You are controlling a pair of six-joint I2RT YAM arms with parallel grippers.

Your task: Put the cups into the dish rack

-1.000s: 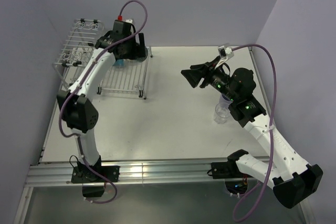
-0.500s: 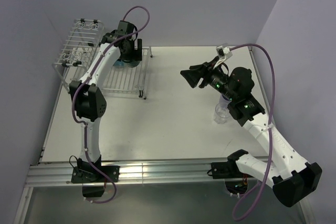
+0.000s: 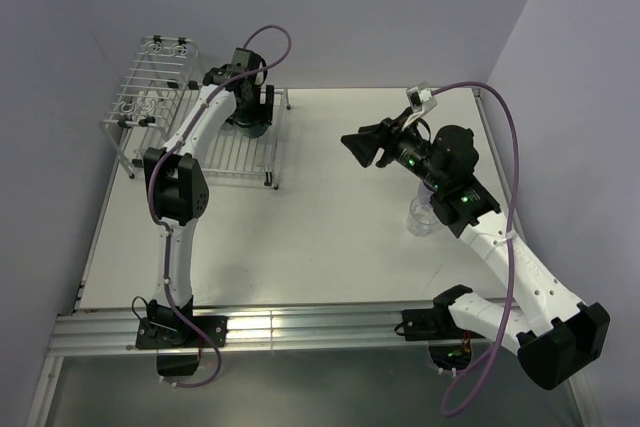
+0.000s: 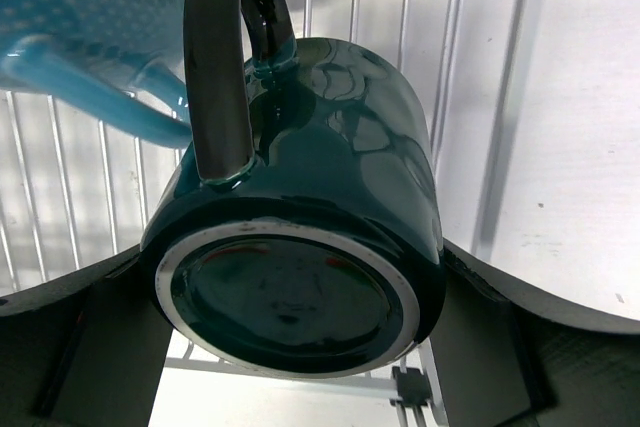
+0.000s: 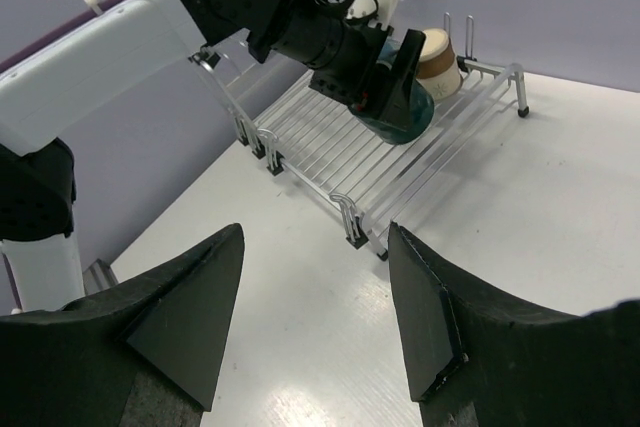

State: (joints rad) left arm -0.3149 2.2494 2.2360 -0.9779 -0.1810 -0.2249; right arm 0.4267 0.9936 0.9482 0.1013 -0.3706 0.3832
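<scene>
My left gripper [image 4: 290, 319] is shut on the dark teal mug [image 4: 330, 147], with a finger on each side of its body. The mug's base faces the camera and its handle points up. It is held low over the flat slatted part of the white dish rack [image 3: 235, 152], as the right wrist view [image 5: 400, 102] also shows. The light-blue mug [image 4: 90, 17] and the tan-brown cup [image 5: 437, 55] sit on the slats just beyond it. My right gripper [image 3: 362, 145] is open and empty above the table. The clear tumbler [image 3: 421, 215] stands under the right arm. The lavender tumbler [image 3: 430, 190] is mostly hidden behind it.
The rack's taller basket part [image 3: 150, 87] stands at the far left against the wall. The rack's near feet and rail [image 5: 350, 222] lie between my right gripper [image 5: 315, 229] and the mugs. Walls close in on the left, back and right.
The left wrist has swung round and the gripper has moved down, keeping the teal mug over the flat slats. The right gripper has barely moved.
</scene>
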